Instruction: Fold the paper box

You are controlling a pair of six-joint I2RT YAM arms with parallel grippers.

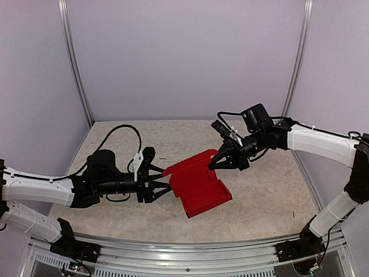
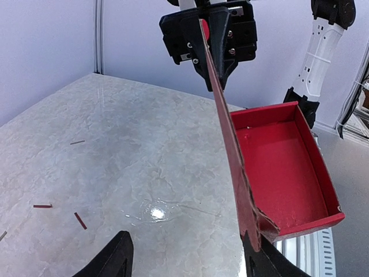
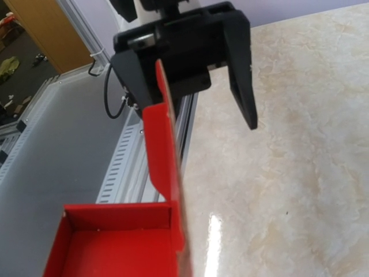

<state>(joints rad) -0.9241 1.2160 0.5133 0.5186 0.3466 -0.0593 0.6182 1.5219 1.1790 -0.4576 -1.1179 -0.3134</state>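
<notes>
The right gripper (image 1: 217, 162) is pinching the upright flap of the paper box (image 1: 202, 195); the left gripper (image 1: 166, 184), jaws apart beside that flap, is risking buckling it.

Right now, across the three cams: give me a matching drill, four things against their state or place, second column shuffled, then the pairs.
Column one:
1. left gripper
2. right gripper
3. paper box tray
4. red scraps

Column two:
A. lying loose on the tabletop
B. shut on the far tip of the lid flap
C. open, fingers wide apart, the card beside one of them
D. side walls up, nothing inside

Pairs: 1-C, 2-B, 3-D, 4-A
</notes>
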